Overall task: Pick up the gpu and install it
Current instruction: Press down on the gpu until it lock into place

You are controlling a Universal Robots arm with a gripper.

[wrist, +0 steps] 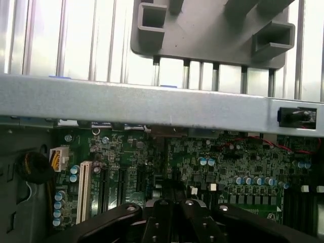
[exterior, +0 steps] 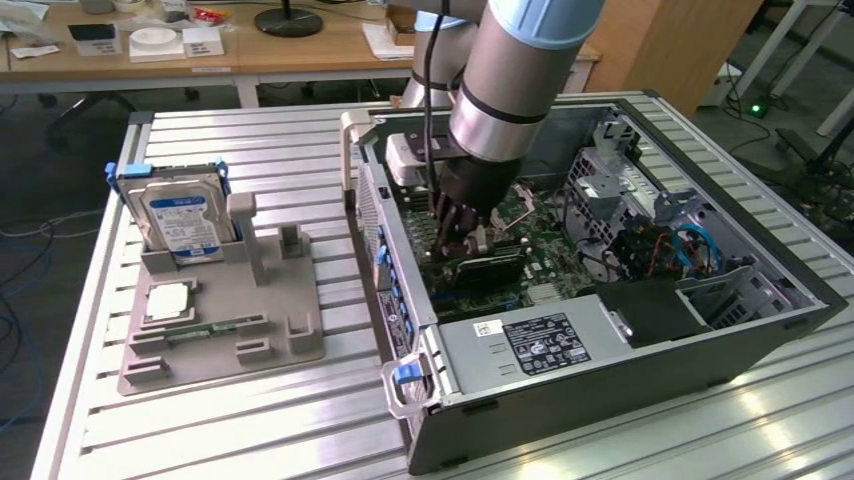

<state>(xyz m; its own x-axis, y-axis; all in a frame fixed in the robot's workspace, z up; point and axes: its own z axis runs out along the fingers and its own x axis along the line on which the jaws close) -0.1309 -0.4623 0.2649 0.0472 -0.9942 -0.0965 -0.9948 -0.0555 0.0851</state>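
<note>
Black-cooled gpu (exterior: 489,266) sits on the motherboard directly under the closed, empty pincer (exterior: 458,243).

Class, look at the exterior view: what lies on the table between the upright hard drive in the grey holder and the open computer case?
In the exterior view, between the hard drive and the computer case stand the grey holder's two empty upright posts, then a bare strip of ribbed table.

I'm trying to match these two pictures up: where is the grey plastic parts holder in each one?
Exterior view: the grey holder lies on the slatted table, to the exterior view's left of the open computer case, with a hard drive standing in it.
Wrist view: the grey holder lies outside the case, beyond its metal wall.
Shared landmark: the green motherboard.
</note>
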